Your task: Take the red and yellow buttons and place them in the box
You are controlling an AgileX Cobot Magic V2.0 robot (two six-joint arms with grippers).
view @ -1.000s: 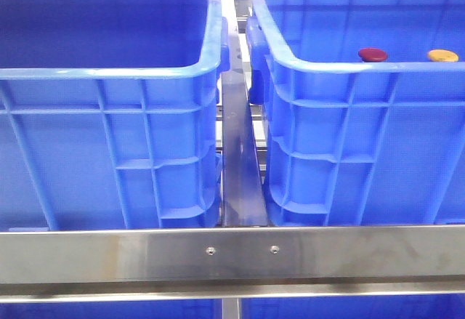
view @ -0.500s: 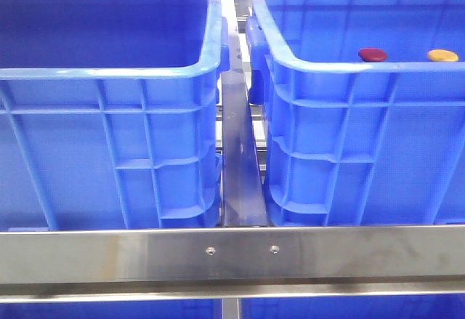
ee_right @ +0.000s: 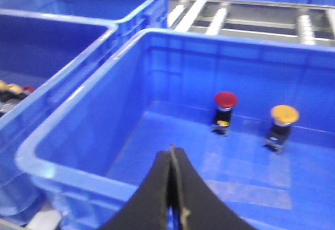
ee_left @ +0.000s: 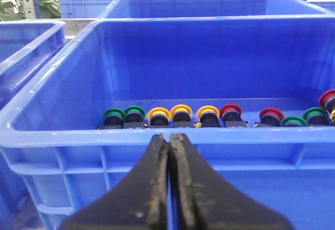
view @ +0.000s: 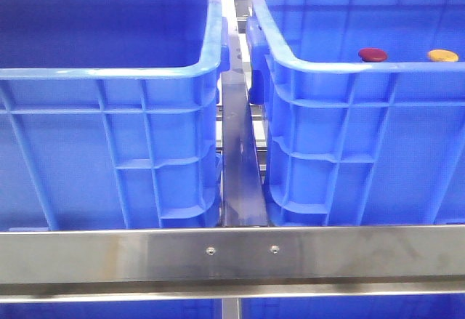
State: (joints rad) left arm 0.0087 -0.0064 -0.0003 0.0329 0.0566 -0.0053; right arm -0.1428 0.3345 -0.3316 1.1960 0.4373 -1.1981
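**Both grippers shut and empty; nothing moving**

Fingers of the left gripper (ee_left: pixel 169 135) pressed together, nothing between them, held outside the near rim of a blue crate (ee_left: pixel 63 135) with a row of green, yellow and red push buttons (ee_left: pixel 180 116) on its floor. Right gripper (ee_right: pixel 172 151) likewise closed on nothing, poised at the near rim of the right-hand crate (ee_right: pixel 68 135).

Change over the last second: none visible in the front view. Both crates and both caps sit exactly where they were; neither arm shows in that view. Judgement: a pause, either task finished or not yet begun; cannot tell which.

Red button (view: pixel 373 54) and yellow button (view: pixel 442 55) are inside the right-hand crate, toward its far wall, near each other but apart, red on the robot's left. The left-hand crate (view: pixel 109 72) shows no contents from the front.

Orientation, from the right wrist view: red button (ee_right: pixel 225 100) and yellow button (ee_right: pixel 284 115) each stand upright on a dark body, cap uppermost, long axis roughly vertical.
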